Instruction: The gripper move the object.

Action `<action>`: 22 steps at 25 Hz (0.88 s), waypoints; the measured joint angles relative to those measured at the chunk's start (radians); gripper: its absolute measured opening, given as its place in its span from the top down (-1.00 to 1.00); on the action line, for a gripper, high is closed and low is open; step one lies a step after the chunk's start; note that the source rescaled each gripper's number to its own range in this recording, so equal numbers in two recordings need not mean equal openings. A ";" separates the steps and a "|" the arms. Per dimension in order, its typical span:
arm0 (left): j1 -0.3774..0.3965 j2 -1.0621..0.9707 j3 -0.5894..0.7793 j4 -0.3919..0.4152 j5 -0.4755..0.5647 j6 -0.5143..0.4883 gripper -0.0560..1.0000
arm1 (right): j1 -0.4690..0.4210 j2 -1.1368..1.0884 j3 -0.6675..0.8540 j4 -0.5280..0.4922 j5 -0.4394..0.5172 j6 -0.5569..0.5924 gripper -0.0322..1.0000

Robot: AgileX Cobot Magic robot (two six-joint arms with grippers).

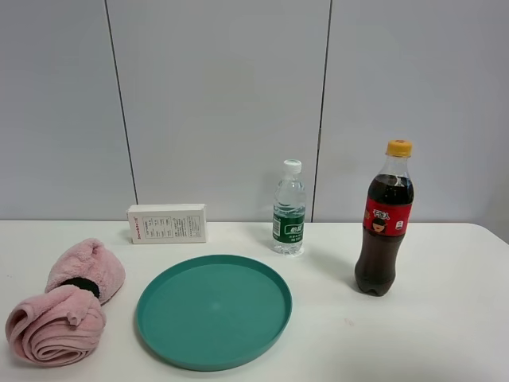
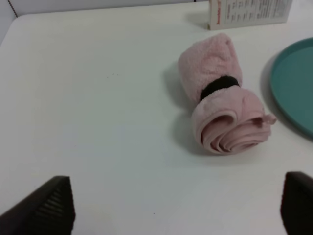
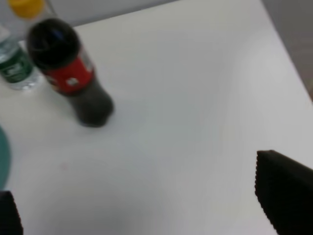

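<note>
fluffy pink cloth towel [image 1: 65,303]; smooth matt teal plate [image 1: 213,310]; glossy plastic cola bottle [image 1: 384,220]; smooth white table [image 1: 413,334]

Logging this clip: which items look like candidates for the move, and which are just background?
Likely in play (the task names no object):
pink towel
green plate
cola bottle
water bottle
white box

Just there:
table
wall panels

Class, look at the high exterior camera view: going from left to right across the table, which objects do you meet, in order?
Pink rolled towel → white box → teal plate → water bottle → cola bottle.
</note>
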 joint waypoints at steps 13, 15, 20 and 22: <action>0.000 0.000 0.000 0.000 0.000 0.000 -1.00 | -0.084 -0.316 0.167 0.002 0.188 -0.045 -0.96; 0.000 0.000 0.000 0.000 0.000 0.000 -1.00 | -0.084 -0.360 0.171 0.003 0.174 -0.045 -0.93; 0.000 0.000 0.000 0.000 0.000 0.000 -1.00 | -0.084 -0.420 0.171 0.003 0.168 -0.045 -0.87; 0.000 0.000 0.000 0.000 0.000 0.000 -1.00 | -0.084 -0.425 0.171 0.002 0.168 -0.045 -0.87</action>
